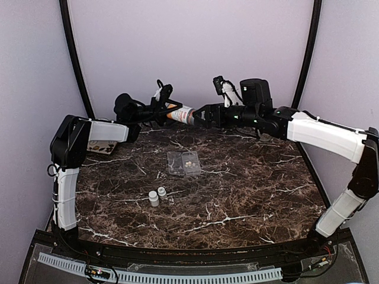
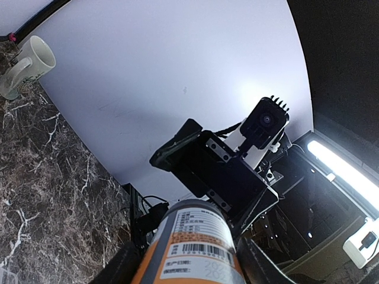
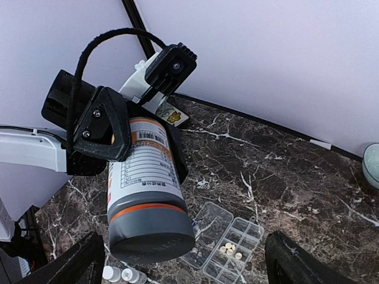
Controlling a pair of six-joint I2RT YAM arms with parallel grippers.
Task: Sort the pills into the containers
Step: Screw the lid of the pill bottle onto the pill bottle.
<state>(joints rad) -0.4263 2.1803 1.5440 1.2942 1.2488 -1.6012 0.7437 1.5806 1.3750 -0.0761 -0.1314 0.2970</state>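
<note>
Marble table point(image 3: 296, 177): right wrist resolves maybe 4 boxed pills point(image 3: 230, 248); left pincer point(image 3: 142, 142) clamps bottle point(image 3: 145, 195), right pincer point(image 1: 200, 115) gapes.

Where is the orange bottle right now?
In the top view, the orange bottle is held off the table by the left gripper, at the far side, its grey cap facing the open right gripper.

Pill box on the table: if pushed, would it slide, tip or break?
The pill box looks like thin, flat plastic, so it is probably light and likely to slide on the glossy marble table rather than tip. Its lid lies open, so a sharp nudge might bounce the pills out of their compartment.
</note>
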